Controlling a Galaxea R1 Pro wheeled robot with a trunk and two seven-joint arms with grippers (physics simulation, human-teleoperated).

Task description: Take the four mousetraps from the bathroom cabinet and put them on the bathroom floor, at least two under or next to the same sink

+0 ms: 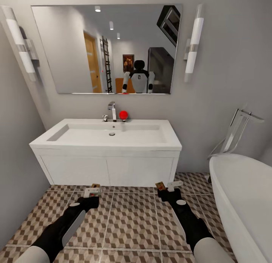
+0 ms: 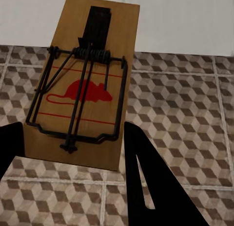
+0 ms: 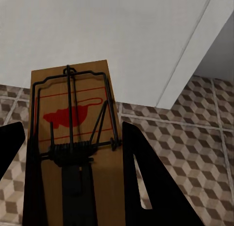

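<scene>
Before the bathroom sink (image 1: 109, 136), each gripper, left (image 1: 91, 192) and right (image 1: 169, 187), is clamped on a mousetrap (image 2: 80, 96) above the bathroom floor (image 1: 132, 221); released from this height, the traps could likely bounce away.

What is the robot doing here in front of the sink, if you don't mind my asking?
It faces the white bathroom sink with both arms low over the patterned bathroom floor. The left gripper holds one mousetrap, and the right gripper holds another mousetrap. Both traps are near the vanity front, not yet laid down.

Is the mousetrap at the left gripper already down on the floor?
No. The mousetrap sits between the left gripper's fingers, above the bathroom floor tiles.
</scene>
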